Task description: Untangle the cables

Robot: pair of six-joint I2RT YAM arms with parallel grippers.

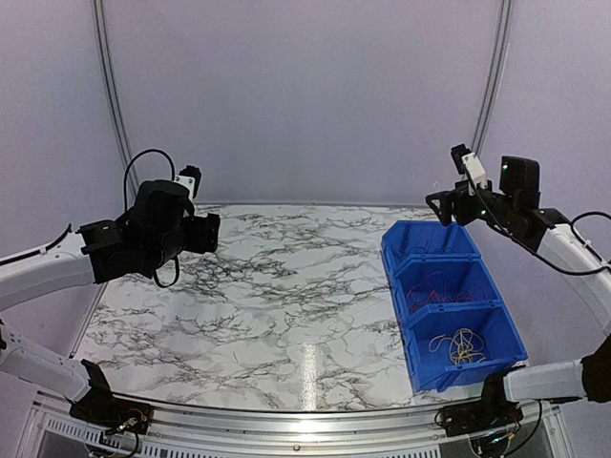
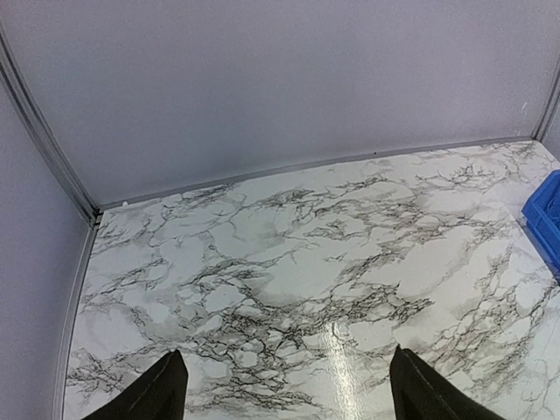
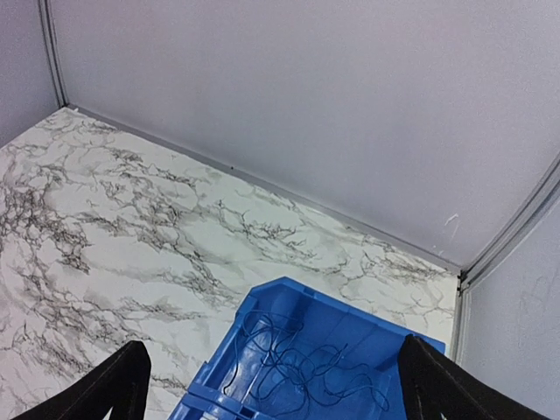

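The cables lie sorted in a blue three-compartment bin (image 1: 393,250) at the right. The yellow wire (image 1: 459,347) is in the near compartment, the red wire (image 1: 441,289) in the middle one, and a dark blue-grey wire (image 3: 308,360) in the far one. My right gripper (image 1: 445,207) hangs open and empty above the bin's far end; its fingertips (image 3: 121,378) frame the far compartment. My left gripper (image 1: 212,232) is open and empty, held above the table's left side over bare marble (image 2: 280,289).
The marble-patterned table (image 1: 277,296) is walled by pale panels at the back and sides. The bin's corner (image 2: 547,214) shows at the right edge of the left wrist view. Both arm bases sit at the near edge.
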